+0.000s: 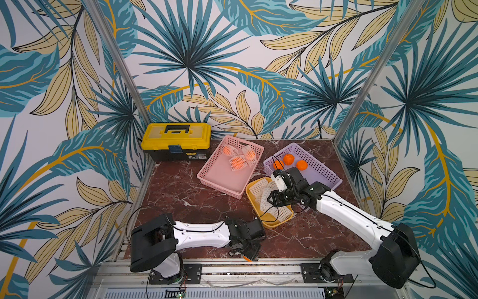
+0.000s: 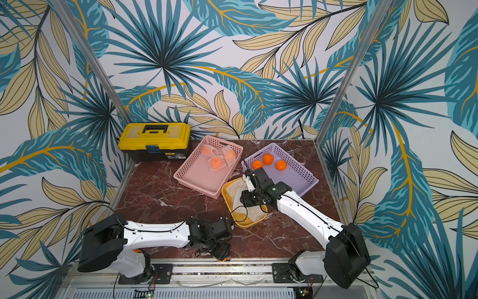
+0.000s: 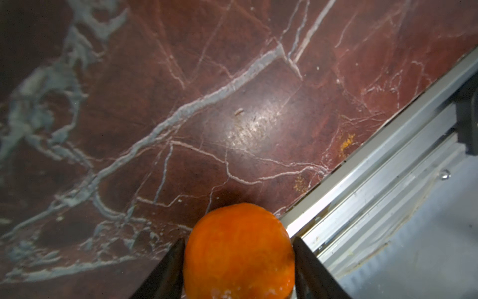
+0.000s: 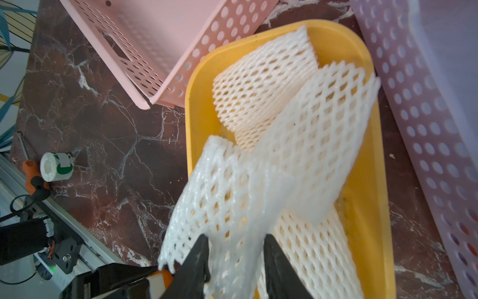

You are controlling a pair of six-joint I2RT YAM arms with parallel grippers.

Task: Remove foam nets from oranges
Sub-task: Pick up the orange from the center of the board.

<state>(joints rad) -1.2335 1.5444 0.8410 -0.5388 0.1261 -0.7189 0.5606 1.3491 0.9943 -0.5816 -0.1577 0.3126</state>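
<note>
I see matching left arm and right arm: white link shells, black joint housings, thin black cables, black wedge-tipped left gripper and right gripper, black base plates screwed onto the front rail.

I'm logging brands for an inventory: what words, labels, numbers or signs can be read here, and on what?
No text can be read in any view.
On the yellow-lidded black plastic toolbox, the small yellow sticker carries print too small and blurred to read.
On the white tape roll, the green marks form no legible letters.
</note>
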